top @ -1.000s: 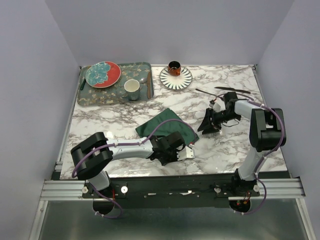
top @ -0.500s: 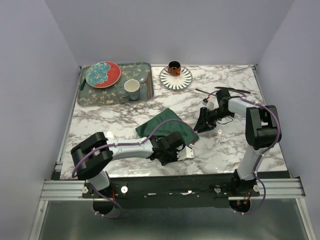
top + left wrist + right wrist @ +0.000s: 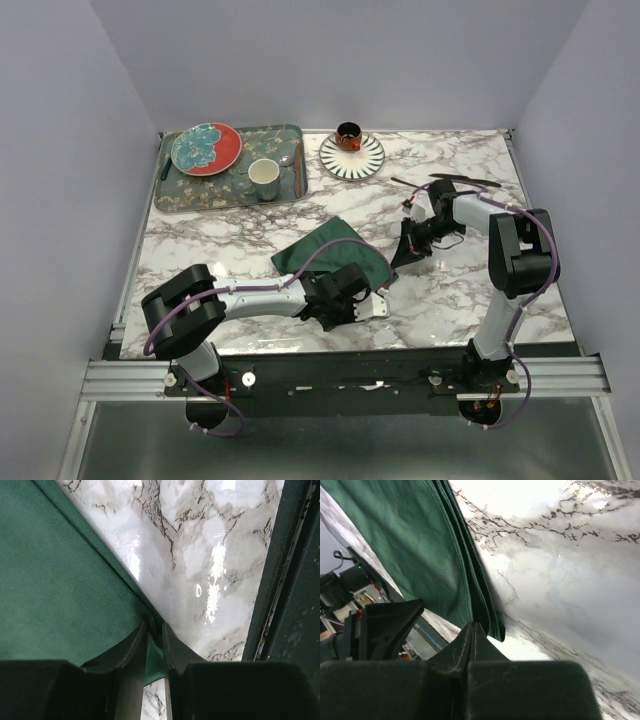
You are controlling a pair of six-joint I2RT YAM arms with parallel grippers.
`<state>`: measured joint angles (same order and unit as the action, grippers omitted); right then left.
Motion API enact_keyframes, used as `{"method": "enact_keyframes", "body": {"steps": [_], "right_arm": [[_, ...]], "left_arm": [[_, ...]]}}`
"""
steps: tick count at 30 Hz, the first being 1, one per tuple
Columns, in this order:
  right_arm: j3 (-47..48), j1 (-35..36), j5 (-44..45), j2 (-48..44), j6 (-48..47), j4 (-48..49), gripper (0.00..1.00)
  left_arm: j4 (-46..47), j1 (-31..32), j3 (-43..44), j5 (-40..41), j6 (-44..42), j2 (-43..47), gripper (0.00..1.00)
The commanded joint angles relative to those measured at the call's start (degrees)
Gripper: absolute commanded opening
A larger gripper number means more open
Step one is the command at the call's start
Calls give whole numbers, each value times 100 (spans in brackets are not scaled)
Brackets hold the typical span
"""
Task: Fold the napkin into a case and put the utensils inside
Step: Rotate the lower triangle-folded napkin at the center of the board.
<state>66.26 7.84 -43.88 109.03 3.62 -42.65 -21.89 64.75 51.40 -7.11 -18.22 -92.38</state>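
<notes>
Step in hand: folding. The dark green, slightly shiny cloth napkin (image 3: 335,250) lies at frame centre. My left gripper (image 3: 154,629) pinches its lower-right edge. My right gripper (image 3: 472,626), fingers pressed together, meets the folded edge; whether it holds cloth I cannot tell. It has slid left within the last second. Next, I judge: secure that edge, then fold.
</notes>
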Motion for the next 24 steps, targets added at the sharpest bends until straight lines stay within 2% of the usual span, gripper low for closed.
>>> {"method": "enact_keyframes", "body": {"steps": [1, 9, 18, 24], "right_arm": [[229, 34, 151, -110, -133, -401, 1], [221, 34, 265, -374, -230, -736, 1], [53, 34, 863, 153, -309, -349, 1], [150, 25, 986, 338, -309, -375, 16]], "left_arm": [[18, 38, 11, -36, 2, -8, 27], [9, 38, 2, -36, 20, 27, 26], [-61, 38, 72, -62, 38, -35, 26], [-114, 46, 72, -123, 29, 18, 32]]}}
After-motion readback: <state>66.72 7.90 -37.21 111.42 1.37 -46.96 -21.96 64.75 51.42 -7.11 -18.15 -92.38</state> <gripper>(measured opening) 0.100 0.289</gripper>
